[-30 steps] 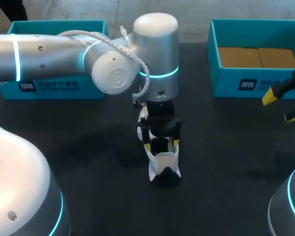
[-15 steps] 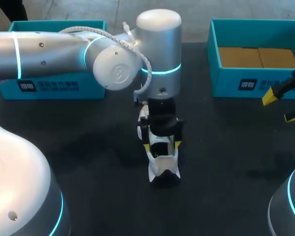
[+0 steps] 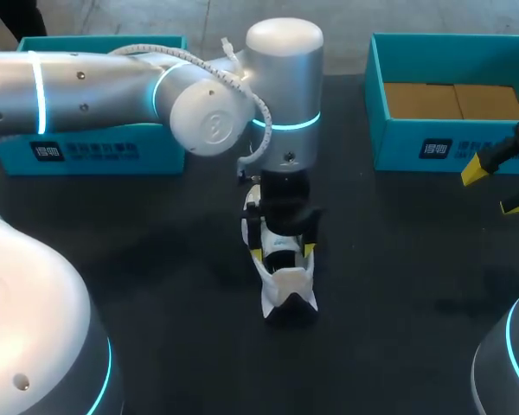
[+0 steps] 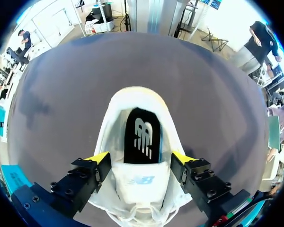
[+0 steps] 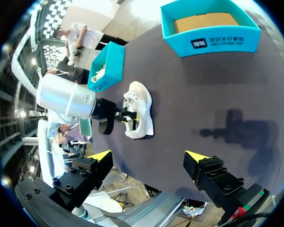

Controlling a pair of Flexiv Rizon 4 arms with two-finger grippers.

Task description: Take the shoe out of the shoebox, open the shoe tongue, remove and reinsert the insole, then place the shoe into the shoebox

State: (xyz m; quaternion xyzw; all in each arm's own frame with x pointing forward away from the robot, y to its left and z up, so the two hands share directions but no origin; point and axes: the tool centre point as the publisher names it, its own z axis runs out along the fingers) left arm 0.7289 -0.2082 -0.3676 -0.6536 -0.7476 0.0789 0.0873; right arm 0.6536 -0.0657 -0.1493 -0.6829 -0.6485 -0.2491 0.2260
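Observation:
A white shoe [image 3: 287, 292] stands on the dark table near its middle, its heel toward the front edge. In the left wrist view the shoe [image 4: 138, 98] lies under my left gripper [image 4: 140, 161], its black insole [image 4: 142, 137] showing in the opening and the white tongue [image 4: 142, 182] between the fingers. My left gripper [image 3: 283, 252] is open, one yellow tip on each side of the shoe's collar. At the table's right edge my right gripper [image 3: 495, 190] hangs open and holds nothing. The right wrist view has the shoe [image 5: 141, 113] far ahead of that gripper [image 5: 146, 158].
A teal shoebox [image 3: 398, 147] with a brown cardboard floor stands at the back right, also seen as the box [image 5: 213, 38]. A second teal box [image 3: 95, 154] stands at the back left behind my left arm.
My left arm has shifted slightly right, and its fingers have spread a little wider. The shoe has stayed in place. The right arm has not moved.

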